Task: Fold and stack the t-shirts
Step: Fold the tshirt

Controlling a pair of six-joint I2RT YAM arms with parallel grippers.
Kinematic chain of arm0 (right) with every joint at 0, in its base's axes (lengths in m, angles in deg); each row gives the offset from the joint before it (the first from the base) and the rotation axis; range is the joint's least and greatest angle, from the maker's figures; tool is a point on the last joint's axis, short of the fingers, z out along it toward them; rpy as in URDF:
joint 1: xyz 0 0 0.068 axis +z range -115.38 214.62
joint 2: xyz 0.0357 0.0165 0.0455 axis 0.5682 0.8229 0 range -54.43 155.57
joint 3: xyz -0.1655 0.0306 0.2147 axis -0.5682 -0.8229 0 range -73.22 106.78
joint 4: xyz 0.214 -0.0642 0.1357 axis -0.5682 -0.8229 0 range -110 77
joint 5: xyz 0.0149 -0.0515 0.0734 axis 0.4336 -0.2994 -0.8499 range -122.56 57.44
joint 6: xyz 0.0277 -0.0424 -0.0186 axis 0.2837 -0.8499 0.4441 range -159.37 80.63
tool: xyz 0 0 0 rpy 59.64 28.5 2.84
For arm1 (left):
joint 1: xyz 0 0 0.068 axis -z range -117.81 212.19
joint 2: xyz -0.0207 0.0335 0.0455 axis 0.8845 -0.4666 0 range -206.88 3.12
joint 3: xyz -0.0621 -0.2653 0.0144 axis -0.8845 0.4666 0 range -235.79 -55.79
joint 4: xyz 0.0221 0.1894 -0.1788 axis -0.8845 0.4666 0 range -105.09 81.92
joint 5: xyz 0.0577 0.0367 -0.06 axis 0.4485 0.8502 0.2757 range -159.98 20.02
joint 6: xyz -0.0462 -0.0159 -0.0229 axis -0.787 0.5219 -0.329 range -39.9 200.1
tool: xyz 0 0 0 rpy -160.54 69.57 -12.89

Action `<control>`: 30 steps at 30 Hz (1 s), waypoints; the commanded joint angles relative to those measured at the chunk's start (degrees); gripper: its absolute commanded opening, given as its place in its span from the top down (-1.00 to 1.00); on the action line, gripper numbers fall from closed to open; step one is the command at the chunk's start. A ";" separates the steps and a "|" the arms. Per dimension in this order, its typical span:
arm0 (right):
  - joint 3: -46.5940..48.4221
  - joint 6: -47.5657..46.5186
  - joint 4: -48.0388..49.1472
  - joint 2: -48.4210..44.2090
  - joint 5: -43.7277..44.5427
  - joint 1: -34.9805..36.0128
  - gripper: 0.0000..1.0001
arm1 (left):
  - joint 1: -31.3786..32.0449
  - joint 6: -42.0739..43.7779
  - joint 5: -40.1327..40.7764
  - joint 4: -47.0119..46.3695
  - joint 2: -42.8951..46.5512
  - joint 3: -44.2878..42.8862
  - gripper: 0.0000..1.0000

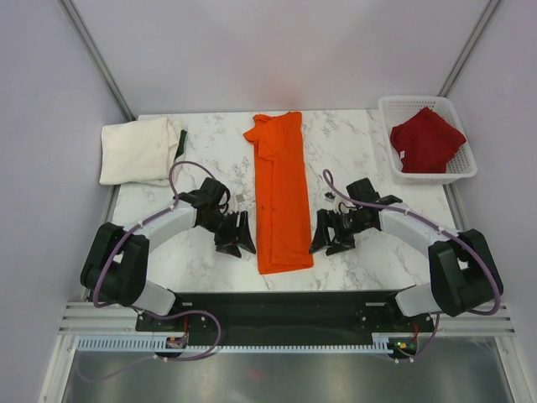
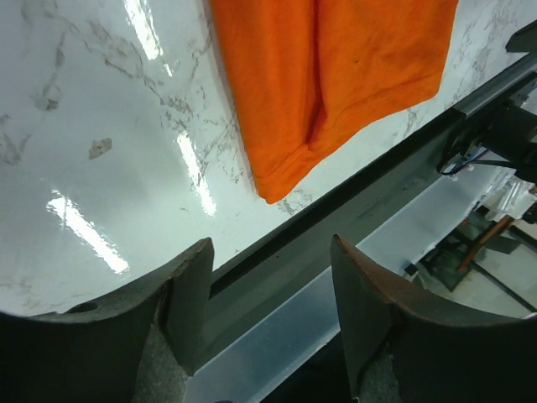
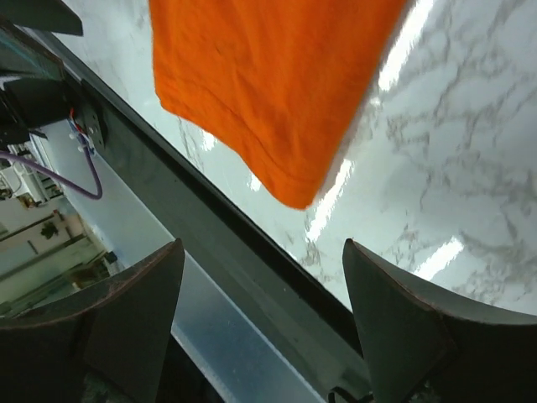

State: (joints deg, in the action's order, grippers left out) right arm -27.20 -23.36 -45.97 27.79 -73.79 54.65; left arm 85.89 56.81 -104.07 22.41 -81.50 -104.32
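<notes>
Top external | orange t-shirt | long axis near-far | collar far

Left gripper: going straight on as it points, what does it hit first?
Left gripper likely meets bare table at its near edge, just off the shirt hem; depth unclear, maybe the black rail.

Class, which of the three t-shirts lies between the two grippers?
The orange t-shirt; the cream t-shirt lies far left, the dark red t-shirt in the basket.
</notes>
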 commanded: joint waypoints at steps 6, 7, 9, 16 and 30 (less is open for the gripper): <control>-9.28 5.00 1.77 -4.17 -1.83 -0.70 -0.69 | -0.68 -9.05 -5.46 -8.75 -0.63 5.99 -0.16; -9.28 5.08 1.68 -3.47 -2.18 -0.70 -0.68 | -0.68 -9.14 -6.25 -8.93 -0.98 5.47 -0.15; -9.02 5.52 2.03 -2.33 -1.66 -0.70 -0.67 | -0.76 -9.14 -6.52 -9.28 -1.86 5.03 -0.14; -6.47 9.56 7.39 2.95 -1.05 -0.78 -0.62 | -0.59 -10.11 -9.07 -10.86 -8.18 4.32 -0.08; -4.18 13.08 8.89 10.77 -1.04 -0.43 -0.37 | 2.92 -12.48 -12.76 -13.94 -14.78 3.01 0.14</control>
State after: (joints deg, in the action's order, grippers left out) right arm -33.00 -11.09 -37.84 37.30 -75.26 54.00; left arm 87.71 47.08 -113.49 10.80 -94.77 -99.01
